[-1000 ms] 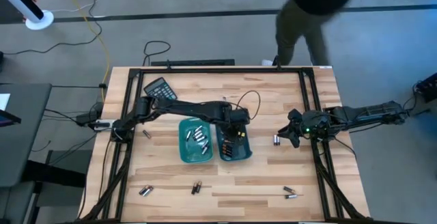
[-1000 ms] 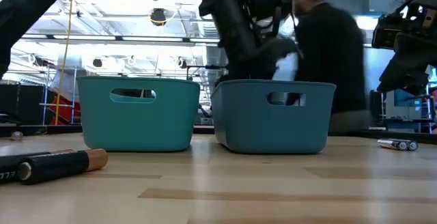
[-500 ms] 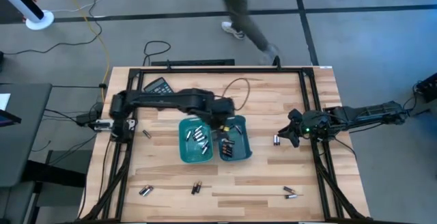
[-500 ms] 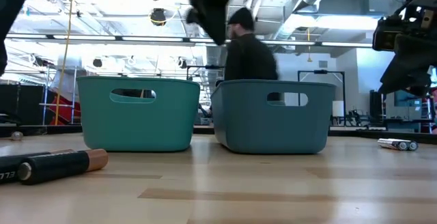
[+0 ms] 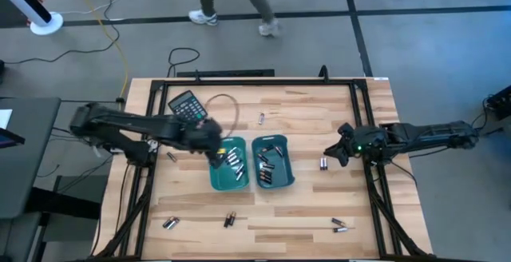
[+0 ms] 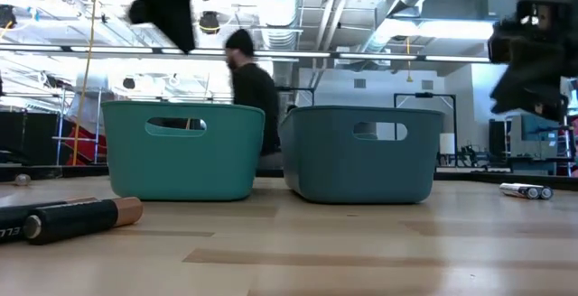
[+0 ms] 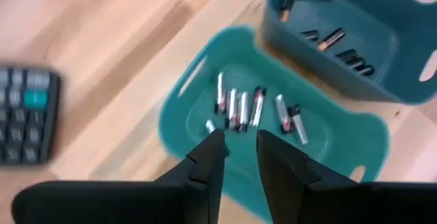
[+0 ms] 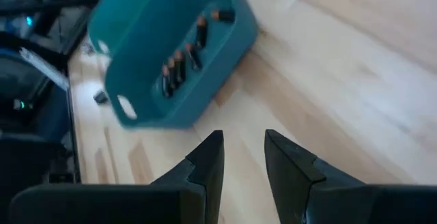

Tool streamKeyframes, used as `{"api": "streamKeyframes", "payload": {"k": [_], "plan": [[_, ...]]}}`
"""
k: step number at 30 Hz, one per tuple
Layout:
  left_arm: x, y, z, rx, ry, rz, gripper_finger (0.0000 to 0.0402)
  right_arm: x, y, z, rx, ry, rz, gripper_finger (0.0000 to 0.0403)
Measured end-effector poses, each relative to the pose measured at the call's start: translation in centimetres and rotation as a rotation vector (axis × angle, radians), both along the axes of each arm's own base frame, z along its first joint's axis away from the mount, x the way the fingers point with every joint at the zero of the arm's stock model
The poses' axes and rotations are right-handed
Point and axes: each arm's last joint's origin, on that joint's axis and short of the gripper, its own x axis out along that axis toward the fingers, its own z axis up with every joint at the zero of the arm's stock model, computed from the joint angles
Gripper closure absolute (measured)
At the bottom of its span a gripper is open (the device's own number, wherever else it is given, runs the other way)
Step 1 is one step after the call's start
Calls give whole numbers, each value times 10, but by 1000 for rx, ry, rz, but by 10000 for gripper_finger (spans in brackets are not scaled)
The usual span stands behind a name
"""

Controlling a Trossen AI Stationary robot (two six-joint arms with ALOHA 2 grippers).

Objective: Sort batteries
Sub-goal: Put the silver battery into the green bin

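A: Left gripper (image 7: 235,149) hovers over the left teal plastic bin (image 5: 215,176), fingers slightly parted, empty. Right gripper (image 5: 333,148), likewise parted, sits beside a loose small cylindrical battery (image 5: 323,164).

B: Rigid, light, slippery; pinch it mid-barrel, probably.

Almost nothing could be read. The dark battery (image 6: 68,218) with the copper end, lying on the bench (image 6: 298,255) in the low view, carried pale lettering near its left end, but the letters were cut off and too blurred to make out. The calculator (image 5: 188,105) showed rows of keys, yet no figures on them were legible. The two teal bins bore no label.
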Motion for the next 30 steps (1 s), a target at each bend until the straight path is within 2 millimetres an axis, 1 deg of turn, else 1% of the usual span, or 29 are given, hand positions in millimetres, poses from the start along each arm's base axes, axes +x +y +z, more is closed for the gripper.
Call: {"api": "streamKeyframes", "payload": {"k": [2, 5, 9, 12, 15, 20, 25, 30], "plan": [[-19, 0, -8, -31, -30, 53, 319, 2, -2, 8, -6, 7, -23, 280], [-42, -2, -21, -75, -69, 106, 319, 6, -4, 19, -27, 90, -30, 280], [-60, -8, -42, -105, -108, 92, 319, 16, -7, 33, -33, 258, -56, 280], [-72, -12, -60, -130, -80, 84, 319, 29, -11, 38, 19, 391, -140, 280], [-82, -16, -75, -171, -43, 76, 319, 42, -14, 33, 101, 516, -250, 280], [-92, -24, -90, -200, 5, 48, 319, 62, -17, 9, 234, 698, -339, 280], [-97, -32, -95, -210, 32, -1, 319, 77, -16, -16, 303, 855, -388, 280], [-100, -38, -95, -209, 38, -46, 319, 89, -16, -32, 342, 922, -393, 280]]}}
